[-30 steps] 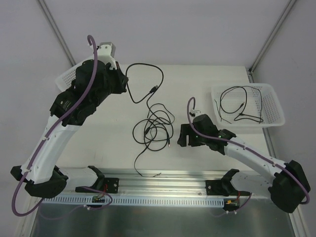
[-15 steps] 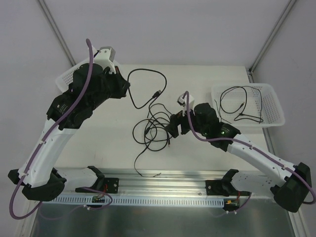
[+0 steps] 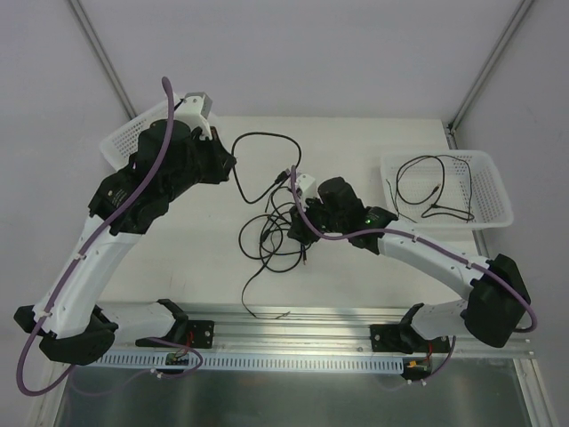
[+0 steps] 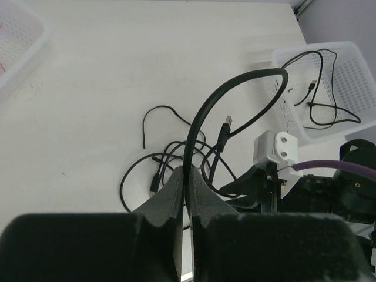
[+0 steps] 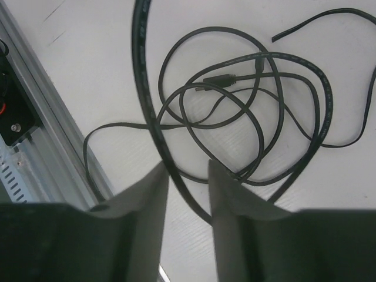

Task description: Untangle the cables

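Cables [image 3: 264, 233] left of basket [image 3: 495, 194]

Thin black cables [image 5: 141, 70]: smooth rubbery sheath, low sheen.
Flat white table top [image 3: 373, 147]: matt, faintly scuffed in places.
White perforated plastic basket [image 3: 494, 189]: mesh walls, slight gloss.
Grey ridged metal rail [image 5: 56, 126]: bare metal, dull shine.
Right gripper fingers [image 5: 147, 229]: dark grey plastic, matt.
Thick purple arm cable [image 4: 323, 164]: smooth, satin jacket.

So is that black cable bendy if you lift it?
Probably floppy: the cable bends in an arc from the left gripper. Likely light, since it's thin. The pile is looped together, so pulling may drag the rest along.
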Robot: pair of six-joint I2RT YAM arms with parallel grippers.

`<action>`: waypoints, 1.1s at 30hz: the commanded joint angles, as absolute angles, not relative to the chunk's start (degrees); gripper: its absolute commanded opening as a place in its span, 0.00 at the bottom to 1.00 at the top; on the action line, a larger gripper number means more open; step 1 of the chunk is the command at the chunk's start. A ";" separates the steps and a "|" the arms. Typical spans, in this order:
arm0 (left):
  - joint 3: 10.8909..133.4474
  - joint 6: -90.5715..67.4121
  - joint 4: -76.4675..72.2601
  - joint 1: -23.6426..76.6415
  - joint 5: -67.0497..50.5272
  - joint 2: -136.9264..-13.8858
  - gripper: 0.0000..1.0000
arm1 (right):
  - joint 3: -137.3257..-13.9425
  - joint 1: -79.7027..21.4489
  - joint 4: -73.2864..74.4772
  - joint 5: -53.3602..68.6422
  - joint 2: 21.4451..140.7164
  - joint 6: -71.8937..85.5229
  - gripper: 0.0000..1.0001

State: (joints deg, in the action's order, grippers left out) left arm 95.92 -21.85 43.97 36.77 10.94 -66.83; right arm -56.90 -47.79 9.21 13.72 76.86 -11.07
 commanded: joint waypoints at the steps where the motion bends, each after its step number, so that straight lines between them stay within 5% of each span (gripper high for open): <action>1: 94.75 -21.97 42.89 37.00 11.77 -65.21 0.00 | -58.45 -48.08 10.01 16.96 76.64 -12.22 0.31; 4: 92.82 -21.97 42.89 36.91 12.39 -65.13 0.00 | -62.39 -47.99 15.89 17.31 76.64 -11.78 0.08; 6: 90.45 -22.06 42.89 36.91 12.92 -65.04 0.10 | -66.00 -48.08 19.84 17.32 75.42 -11.25 0.01; 15: 77.53 -23.29 40.96 37.00 11.96 -62.32 0.84 | -92.50 -47.99 36.46 6.16 71.28 -12.57 0.01; 18: 73.23 -23.20 39.38 37.00 8.02 -61.44 0.95 | -99.47 -47.99 37.35 2.91 71.19 -13.09 0.01; 28: 51.17 -23.64 14.88 37.09 -13.17 -54.41 0.96 | -106.52 -47.99 20.57 -4.74 67.41 -13.71 0.01; 33: 43.43 -25.84 5.55 37.18 -13.45 -56.85 0.97 | -110.47 -47.90 19.69 -2.11 68.64 -11.69 0.01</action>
State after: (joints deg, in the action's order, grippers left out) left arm 45.89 -23.99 16.19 36.77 -9.91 -55.55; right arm -107.20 -47.88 25.19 -2.35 67.81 -12.34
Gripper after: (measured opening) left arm 0.969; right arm 0.049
